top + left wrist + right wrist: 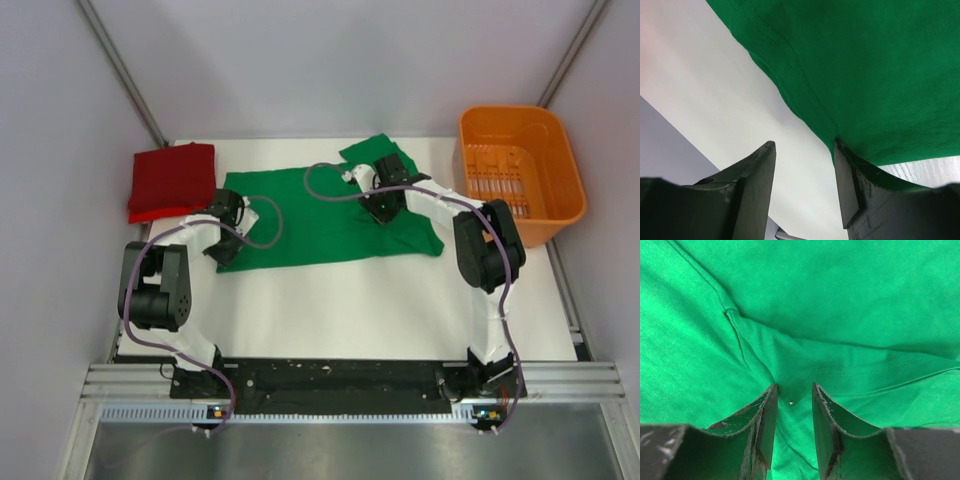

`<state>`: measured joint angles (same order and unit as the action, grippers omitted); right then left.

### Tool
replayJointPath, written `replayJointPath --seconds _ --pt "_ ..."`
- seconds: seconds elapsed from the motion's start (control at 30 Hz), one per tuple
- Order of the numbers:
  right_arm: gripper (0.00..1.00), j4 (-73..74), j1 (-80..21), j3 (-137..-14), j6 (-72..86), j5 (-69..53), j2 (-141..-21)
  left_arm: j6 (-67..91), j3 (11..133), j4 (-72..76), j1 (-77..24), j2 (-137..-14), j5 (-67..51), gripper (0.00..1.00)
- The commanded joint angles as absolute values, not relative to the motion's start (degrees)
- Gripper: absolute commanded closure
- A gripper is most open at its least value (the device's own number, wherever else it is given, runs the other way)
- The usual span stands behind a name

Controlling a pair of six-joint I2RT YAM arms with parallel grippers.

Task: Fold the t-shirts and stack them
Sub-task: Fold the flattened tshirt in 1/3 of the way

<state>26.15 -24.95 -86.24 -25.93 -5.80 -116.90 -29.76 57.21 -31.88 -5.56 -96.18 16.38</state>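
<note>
Top view, green t-shirt (320, 215) spread mid-table, dark red t-shirt (170, 180) folded at 10 o'clock, bare table (350, 310) toward 6, left wrist, left gripper (804, 147) wide, 3 o'clock finger touching hem, right wrist, right gripper (794, 387) narrow, tips on green cloth ridge

The green t-shirt (850, 300) is matt, finely ribbed knit cloth; the counter (350, 300) smooth matt white; the basket (545, 222) glossy orange plastic.

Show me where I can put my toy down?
Best is the bare table strip between the green shirt and the arm bases. A thin strip runs behind the shirt, along the table's far edge. Crowded: the left gripper and right gripper work at the green shirt, red shirt far left, basket far right.
</note>
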Motion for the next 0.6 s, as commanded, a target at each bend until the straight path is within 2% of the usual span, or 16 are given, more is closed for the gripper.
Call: replayJointPath --seconds 0.0,0.13,0.4,0.57 --pt "0.69 26.19 -24.26 -86.57 -26.72 -5.54 -117.77 -30.06 56.95 -31.11 -5.45 -95.89 17.14 0.45" --pt "0.76 26.19 -23.99 -87.01 -26.63 -5.1 -117.69 -29.97 56.95 -31.11 -5.45 -95.8 17.14 0.45" --pt "1.0 26.19 -24.08 -87.97 -27.33 -3.61 -116.9 -30.23 56.78 -31.11 -5.45 -95.89 17.14 0.45" --pt "1.0 24.44 -24.78 -93.15 -29.87 -1.59 -118.82 -30.15 56.95 -30.94 -5.45 -95.8 17.14 0.45"
